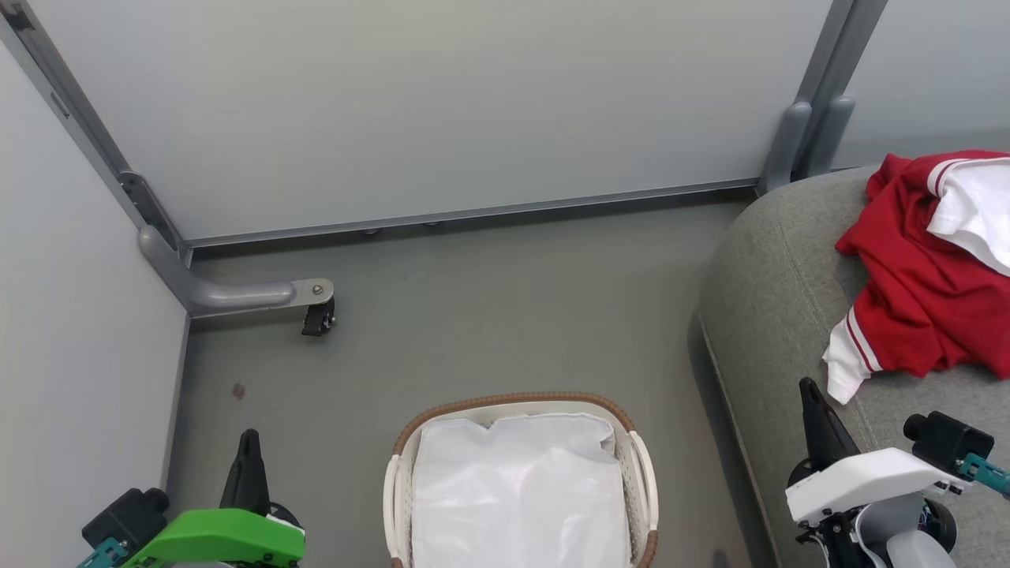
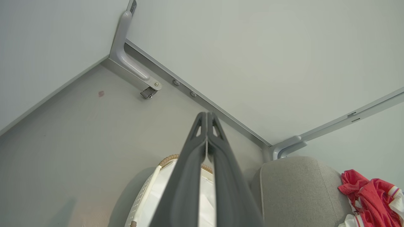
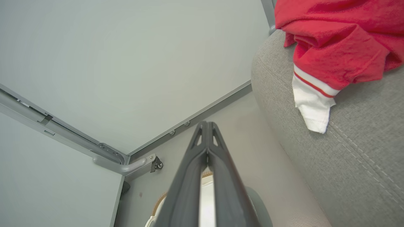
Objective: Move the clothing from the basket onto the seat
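Red sports-jersey clothing [image 1: 907, 308], with white panels and red-and-white striped cuffs, lies crumpled in a loose heap on a large grey fabric couch [image 1: 769, 315] at the right. One white cuff trails toward the couch's rounded edge, near a stitched seam. On the grey floor [image 1: 473, 315] to the left of the couch, near it but apart, a small oval cream plastic basket [image 1: 513, 400] stands upright, with perforated sides and a brown woven rim, its slightly rumpled plain white fabric liner [image 1: 521, 489] showing across the inside.
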{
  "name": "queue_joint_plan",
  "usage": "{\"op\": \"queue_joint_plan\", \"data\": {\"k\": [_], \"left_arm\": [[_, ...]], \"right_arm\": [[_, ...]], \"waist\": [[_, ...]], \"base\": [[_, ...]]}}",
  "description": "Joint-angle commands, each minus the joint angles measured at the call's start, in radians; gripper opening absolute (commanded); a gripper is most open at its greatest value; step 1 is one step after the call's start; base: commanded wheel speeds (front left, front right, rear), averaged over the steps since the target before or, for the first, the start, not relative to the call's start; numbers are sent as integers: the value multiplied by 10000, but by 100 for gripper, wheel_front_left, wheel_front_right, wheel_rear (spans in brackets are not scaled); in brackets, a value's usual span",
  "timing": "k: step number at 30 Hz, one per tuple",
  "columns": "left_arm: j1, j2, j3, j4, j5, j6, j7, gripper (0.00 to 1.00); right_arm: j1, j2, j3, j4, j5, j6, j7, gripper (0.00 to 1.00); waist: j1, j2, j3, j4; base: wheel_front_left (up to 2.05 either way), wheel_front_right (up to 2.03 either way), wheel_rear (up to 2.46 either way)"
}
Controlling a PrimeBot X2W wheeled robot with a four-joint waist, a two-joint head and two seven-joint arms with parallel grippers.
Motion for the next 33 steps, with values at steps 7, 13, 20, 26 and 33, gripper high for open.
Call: {"op": "queue_joint_plan", "data": {"k": [7,13,20,26,33], "left_arm": [[-387,36,204,-238,-1038,-85,290,0],[-449,39,319,-307,-1709,-120,494,0],[-502,43,434,-380,-2455,-143,721,0],[-550,46,532,-434,-3049,-174,898,0],[-607,50,642,-501,-3688,-209,1091,0]], "right_arm": [[-166,-72,-129,-238,1249,-4,305,0],[-177,-79,-193,-289,2058,-4,506,0],[-187,-86,-265,-347,2956,-5,734,0],[-196,-92,-323,-392,3662,-5,910,0],[-206,-99,-383,-438,4434,-6,1098,0]], "waist": [[0,0,-22,-23],[0,0,-40,-41],[0,0,-61,-63],[0,0,-79,-82],[0,0,-99,-103]], "base": [[0,0,0],[0,0,0],[0,0,0],[0,0,0],[0,0,0]]}}
